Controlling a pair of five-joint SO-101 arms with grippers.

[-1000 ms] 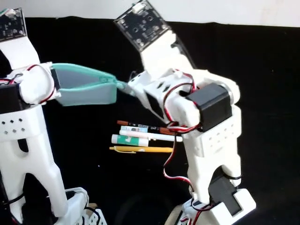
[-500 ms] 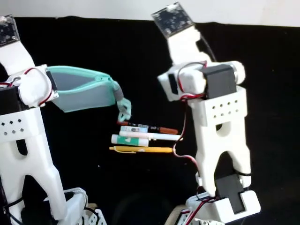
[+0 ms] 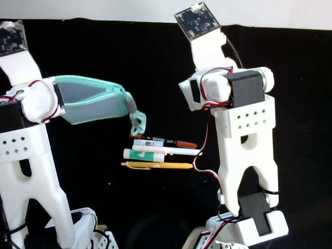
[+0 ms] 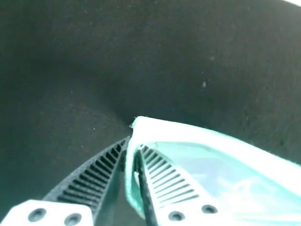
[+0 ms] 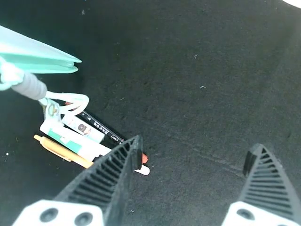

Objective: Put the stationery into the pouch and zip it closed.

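A teal pouch hangs above the black table, and my left gripper is shut on its edge; the pouch shows from close up in the left wrist view. Its grey zipper pull with a strap dangles from the free end. Below it lie several pens side by side, among them a dark marker, a white one and a yellow one. My right gripper is open and holds nothing. It hovers high, to the right of the pens and apart from the pouch end and the zipper pull.
The black table cloth stretches to the right of the right arm's base. A pale wall edge runs along the back. The left arm's base stands close to the pens.
My right gripper let go of the zipper pull and drew back up and to the right. The pull dropped and now hangs from the pouch. The left arm kept hold.
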